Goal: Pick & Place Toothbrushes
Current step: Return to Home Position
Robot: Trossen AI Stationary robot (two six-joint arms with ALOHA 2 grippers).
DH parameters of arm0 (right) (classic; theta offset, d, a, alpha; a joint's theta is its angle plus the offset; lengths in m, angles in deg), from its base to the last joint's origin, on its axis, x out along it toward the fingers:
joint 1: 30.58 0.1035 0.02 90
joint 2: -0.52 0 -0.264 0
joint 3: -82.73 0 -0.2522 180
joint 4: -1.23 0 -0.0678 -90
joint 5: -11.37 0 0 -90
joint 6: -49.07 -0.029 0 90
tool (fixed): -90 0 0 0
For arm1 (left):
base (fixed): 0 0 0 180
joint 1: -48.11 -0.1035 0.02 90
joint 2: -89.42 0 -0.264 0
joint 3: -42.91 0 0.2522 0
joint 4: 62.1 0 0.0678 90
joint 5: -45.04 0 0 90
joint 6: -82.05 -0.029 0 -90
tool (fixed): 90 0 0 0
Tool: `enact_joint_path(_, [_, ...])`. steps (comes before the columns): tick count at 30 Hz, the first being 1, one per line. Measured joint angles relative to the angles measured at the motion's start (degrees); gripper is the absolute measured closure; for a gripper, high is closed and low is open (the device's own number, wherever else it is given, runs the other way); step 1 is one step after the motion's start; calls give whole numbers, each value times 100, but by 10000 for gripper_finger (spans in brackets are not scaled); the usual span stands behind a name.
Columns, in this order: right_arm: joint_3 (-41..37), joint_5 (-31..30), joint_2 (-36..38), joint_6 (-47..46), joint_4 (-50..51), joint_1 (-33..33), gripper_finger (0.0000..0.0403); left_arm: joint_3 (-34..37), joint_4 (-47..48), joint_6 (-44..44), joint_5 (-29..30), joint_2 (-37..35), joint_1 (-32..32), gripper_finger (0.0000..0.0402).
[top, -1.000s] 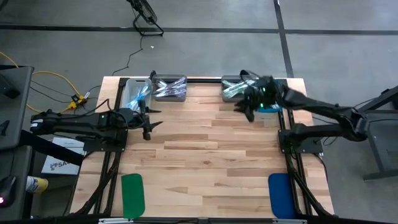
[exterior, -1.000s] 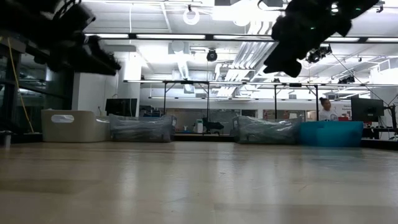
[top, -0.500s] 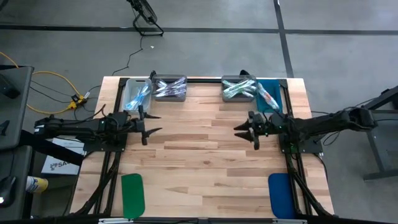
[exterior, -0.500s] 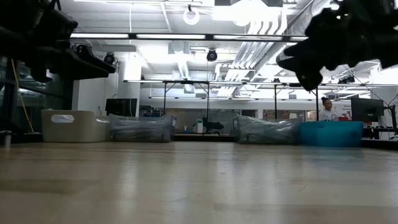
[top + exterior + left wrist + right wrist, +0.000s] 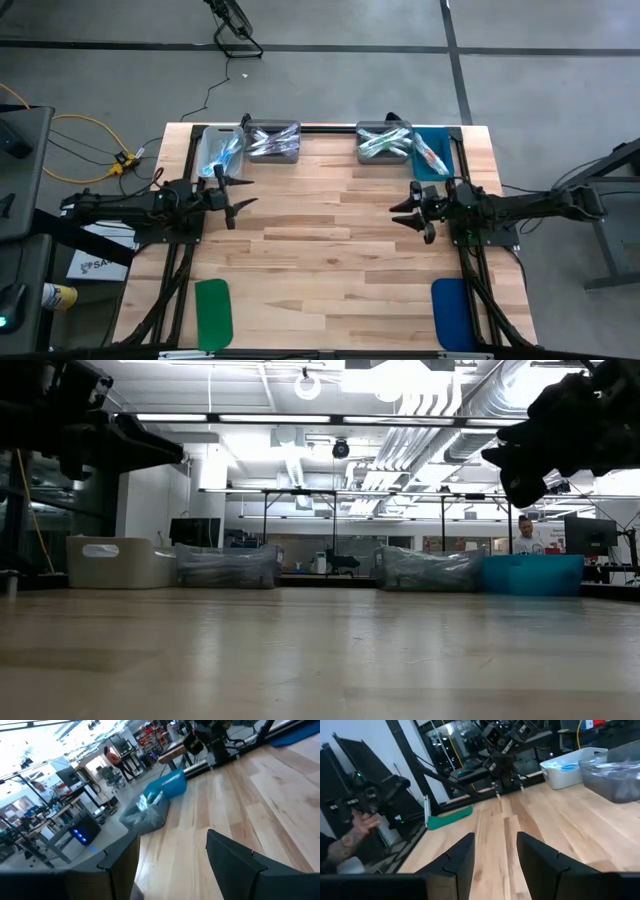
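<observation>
The toothbrushes lie in four bins along the table's far edge: a white bin (image 5: pixel 216 152), a grey bin (image 5: pixel 273 142), a second grey bin (image 5: pixel 383 142) and a blue bin (image 5: pixel 432 157). My left gripper (image 5: pixel 232 196) hovers open and level near the table's left side, on the near side of the white bin; nothing is between its fingers (image 5: pixel 172 865). My right gripper (image 5: pixel 408 212) hovers open and level by the right side, on the near side of the blue bin, also with nothing in it (image 5: pixel 495 857).
A flat green pad (image 5: pixel 213 312) lies at the near left corner and a flat blue pad (image 5: pixel 450 312) at the near right. Bare wood (image 5: pixel 330 250) spreads between the arms. A person's hand (image 5: pixel 362 822) shows beyond the table's near edge.
My right gripper has come away from above the far right bins, gone toward the table's near and right edges, sunk lower and tipped up to level. My left gripper has drawn back a little toward the left edge and levelled out. The bins have kept still.
</observation>
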Motion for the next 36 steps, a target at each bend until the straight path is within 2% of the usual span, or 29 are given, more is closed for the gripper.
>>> enact_joint_path(9, [-2, -550, 818, 213, 1050, 0, 264, 0, 160, 80, 77, -55, 0, 183])
enact_joint_path(18, [-7, -800, 997, 255, 1310, 0, 264, 0, 325, 195, 348, -53, 0, 183])
enact_joint_path(23, [-7, -883, 994, 204, 1567, 0, 264, 0, 374, 233, 59, -51, 0, 183])
enact_joint_path(33, [-10, -899, 994, 252, 1575, 0, 264, 0, 452, 504, -54, -51, -2, 183])
enact_joint_path(36, [-11, -894, 994, 250, 1576, 0, 264, 60, 329, 520, -324, -51, -2, 183])
